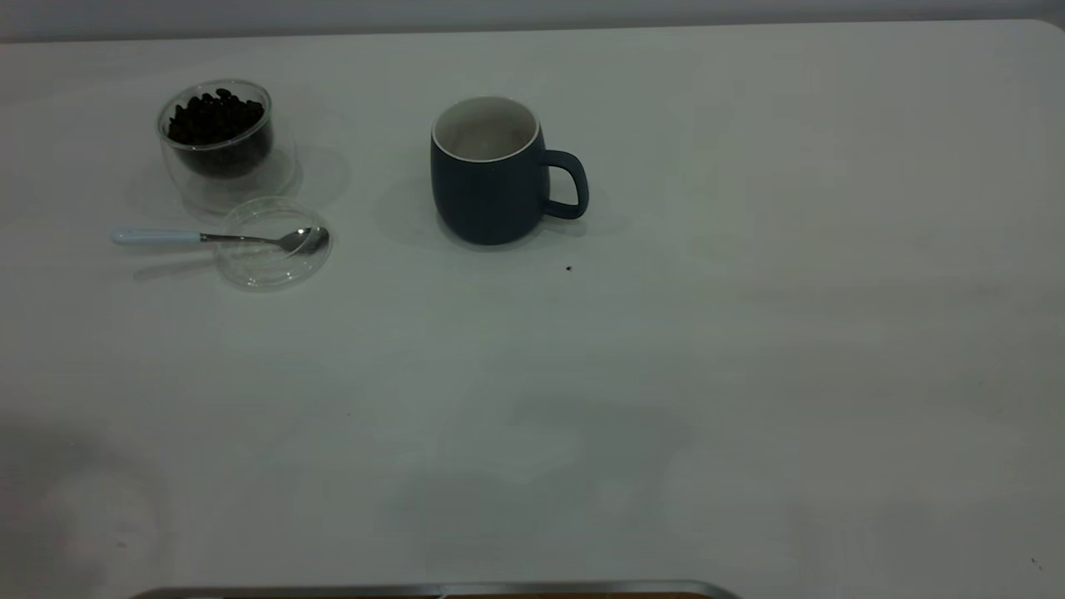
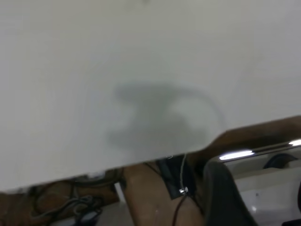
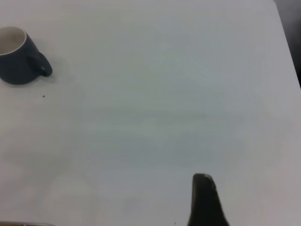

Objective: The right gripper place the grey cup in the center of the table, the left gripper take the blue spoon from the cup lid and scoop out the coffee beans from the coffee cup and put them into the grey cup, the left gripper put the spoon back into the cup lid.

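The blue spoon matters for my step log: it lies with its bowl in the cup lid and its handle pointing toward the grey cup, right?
Not quite. The blue spoon does lie with its bowl in the cup lid, but its handle points away from the grey cup, out over the table toward the left side. The exterior view shows it.

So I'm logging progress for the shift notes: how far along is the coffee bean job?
Done, by the look of it: the grey cup stands upright near the table's middle. Nothing is in hand; neither tool is at the objects. The blue spoon lies with its bowl in the cup lid, and the coffee beans fill the coffee cup. The grey cup looks empty, so scooping and returning the spoon apparently remain.
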Robot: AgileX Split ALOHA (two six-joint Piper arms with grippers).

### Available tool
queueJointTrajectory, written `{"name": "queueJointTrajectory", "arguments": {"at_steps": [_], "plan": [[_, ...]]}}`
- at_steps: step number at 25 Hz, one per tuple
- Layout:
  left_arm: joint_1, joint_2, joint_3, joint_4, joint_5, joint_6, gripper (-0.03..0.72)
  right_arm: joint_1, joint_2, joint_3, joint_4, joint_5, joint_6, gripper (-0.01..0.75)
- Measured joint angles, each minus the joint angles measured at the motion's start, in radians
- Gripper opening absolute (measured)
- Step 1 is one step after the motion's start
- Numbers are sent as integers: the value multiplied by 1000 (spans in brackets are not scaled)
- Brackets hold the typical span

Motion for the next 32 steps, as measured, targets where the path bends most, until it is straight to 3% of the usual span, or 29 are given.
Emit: {"name": "queueJointTrajectory", "arguments": {"at_steps": [16,24,32], "plan": [[0,-655,452,1,-53,-77,446,0,0,0,0,0,0,530],[2,-778,477,0,-45,-79,446,0,0,0,0,0,0,530],[162,-975,477,1,-32,-79,446,0,0,0,0,0,0,530]]}}
